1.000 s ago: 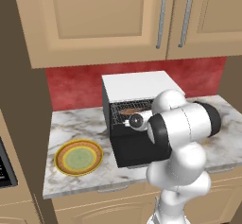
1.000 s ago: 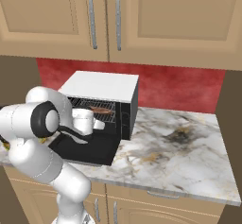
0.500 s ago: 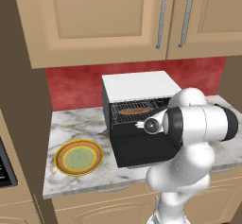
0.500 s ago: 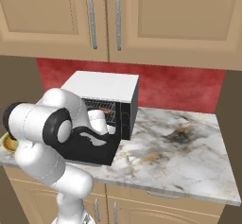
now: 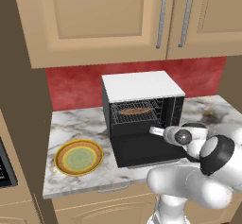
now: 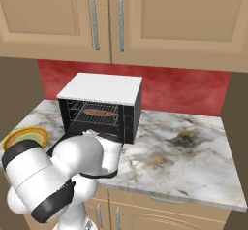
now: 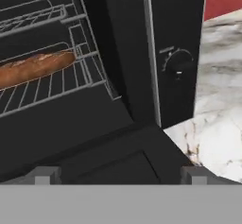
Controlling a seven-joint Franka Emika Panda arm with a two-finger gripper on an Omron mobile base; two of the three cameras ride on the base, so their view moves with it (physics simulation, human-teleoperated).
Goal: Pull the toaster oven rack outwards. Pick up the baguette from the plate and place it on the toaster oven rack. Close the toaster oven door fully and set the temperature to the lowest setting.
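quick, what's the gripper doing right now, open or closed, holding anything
Gripper: open, holding nothing; the baguette lies on the rack.

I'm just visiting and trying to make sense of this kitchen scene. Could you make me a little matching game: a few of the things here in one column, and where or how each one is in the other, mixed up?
Things:
1. baguette
2. plate
3. toaster oven door
4. temperature knob

Place or state:
A. folded down open onto the counter
B. lying on the toaster oven rack inside the toaster oven
C. on the control strip to the right of the cavity
D. bare, on the marble counter left of the oven

Pairs: 1-B, 2-D, 3-A, 4-C
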